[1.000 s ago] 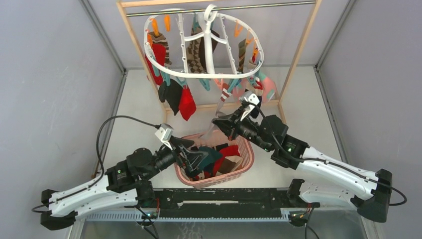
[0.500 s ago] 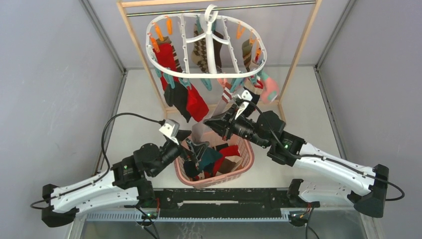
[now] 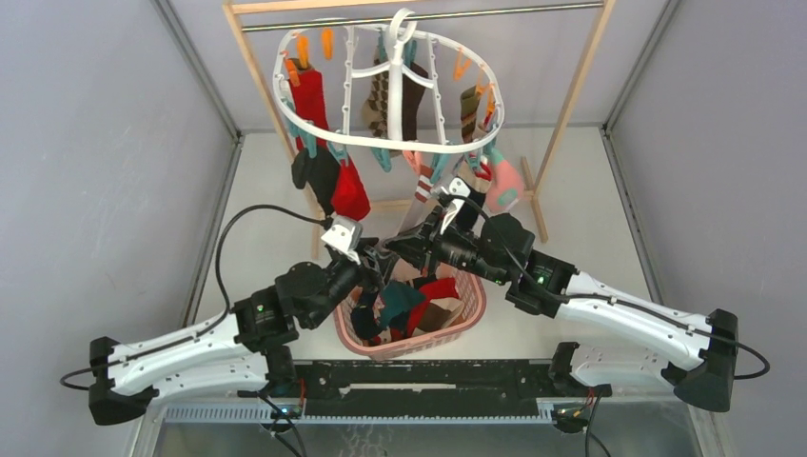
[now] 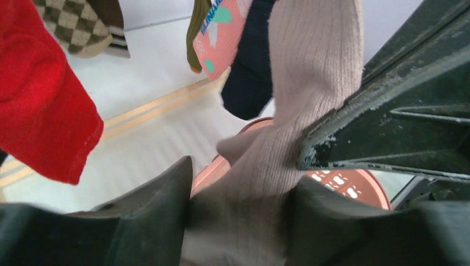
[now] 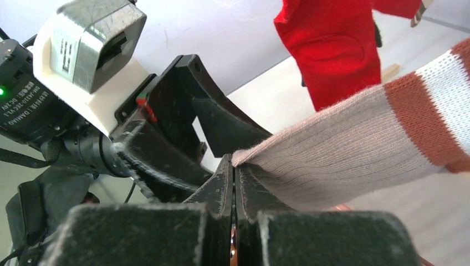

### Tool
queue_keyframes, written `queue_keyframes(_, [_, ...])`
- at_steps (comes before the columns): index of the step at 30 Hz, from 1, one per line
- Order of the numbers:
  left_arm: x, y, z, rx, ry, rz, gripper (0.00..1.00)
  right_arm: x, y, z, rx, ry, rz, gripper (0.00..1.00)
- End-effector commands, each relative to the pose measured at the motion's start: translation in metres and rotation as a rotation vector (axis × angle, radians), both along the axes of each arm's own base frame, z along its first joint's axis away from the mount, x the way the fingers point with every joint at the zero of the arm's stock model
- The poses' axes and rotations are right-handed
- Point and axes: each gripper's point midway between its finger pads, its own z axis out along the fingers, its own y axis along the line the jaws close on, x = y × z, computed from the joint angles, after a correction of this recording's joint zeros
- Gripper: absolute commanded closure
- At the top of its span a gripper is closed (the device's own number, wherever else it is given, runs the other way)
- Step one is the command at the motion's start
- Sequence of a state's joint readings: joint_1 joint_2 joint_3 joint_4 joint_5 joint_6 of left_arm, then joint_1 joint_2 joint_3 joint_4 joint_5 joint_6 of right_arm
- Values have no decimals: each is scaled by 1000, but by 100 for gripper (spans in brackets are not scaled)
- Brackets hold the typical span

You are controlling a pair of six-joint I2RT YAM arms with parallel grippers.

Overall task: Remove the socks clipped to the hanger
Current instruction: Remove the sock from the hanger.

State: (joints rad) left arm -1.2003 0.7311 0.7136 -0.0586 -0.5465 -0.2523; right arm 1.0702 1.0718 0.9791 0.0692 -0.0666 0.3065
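**Jaws: right gripper (image 5: pixel 234 166) pinched flat on a beige sock (image 5: pixel 343 160), left gripper (image 4: pixel 241 205) apart around the same sock**

At the far side of the table (image 3: pixel 257 209) stands the wooden rail (image 3: pixel 573 103). The hanger (image 3: pixel 393 95) hangs from its bar by the hook. Socks dangle from clips around the hanger's rim: a red sock (image 3: pixel 350 195) and a black sock (image 3: pixel 319 176) at the left, an argyle sock (image 3: pixel 381 90) in the middle, and pink and teal ones at the right.

Nearer, between the two arms, a pink basket (image 3: pixel 419 345) sits on the table with loose red, teal and dark socks inside.

The beige sock is ribbed, with rust and white bands. It runs from the hanger's near rim down towards the basket's far rim, where the two grippers meet. Whether its top is clipped cannot be told.

The right gripper's fingers are together with no gap, the sock's edge squeezed between them. Just left of them, the left gripper's fingers stand on either side of the sock and the fabric fills the space between them. Whether they press on it cannot be told.
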Motion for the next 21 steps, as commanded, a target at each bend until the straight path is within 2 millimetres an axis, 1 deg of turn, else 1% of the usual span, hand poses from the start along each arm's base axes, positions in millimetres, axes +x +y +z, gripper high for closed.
queue_keyframes(1, [7,-2,34,-52,-52,32,56,-10,4,26,71,3,39,100])
queue_keyframes(2, [8,-3,33,-54,-49,32,68,-10,5,26,69,5,39,100])
queue_keyframes(4, [7,-2,31,-53,-42,32,85,-8,4,23,62,9,32,100])
queue_keyframes(5, [8,-1,31,-56,-38,40,97,-8,4,23,61,10,30,100])
queue_keyframes(6, [8,1,30,-60,-35,47,99,-8,4,22,58,10,27,100])
queue_keyframes(8, [9,5,30,-71,-35,58,100,-6,3,21,53,12,22,95])
queue_keyframes(9, [9,7,31,-79,-36,62,100,-4,2,21,48,16,15,91])
queue_keyframes(11, [8,12,33,-92,-37,72,100,1,-4,20,36,24,-8,78])
queue_keyframes(12, [8,15,34,-98,-36,77,100,4,-10,18,27,32,-29,69])
queue_keyframes(13, [8,18,35,-100,-33,83,100,7,-17,14,10,44,-54,61])
queue_keyframes(14, [7,21,36,-104,-32,88,100,11,-25,13,4,50,-83,50])
queue_keyframes(15, [7,24,38,-106,-30,94,100,15,-34,11,-3,60,-111,43])
queue_keyframes(18, [7,31,41,-108,-28,104,100,26,-68,10,13,65,-200,37])
queue_keyframes(21, [5,33,42,-105,-28,97,100,35,-105,13,56,61,-290,33])
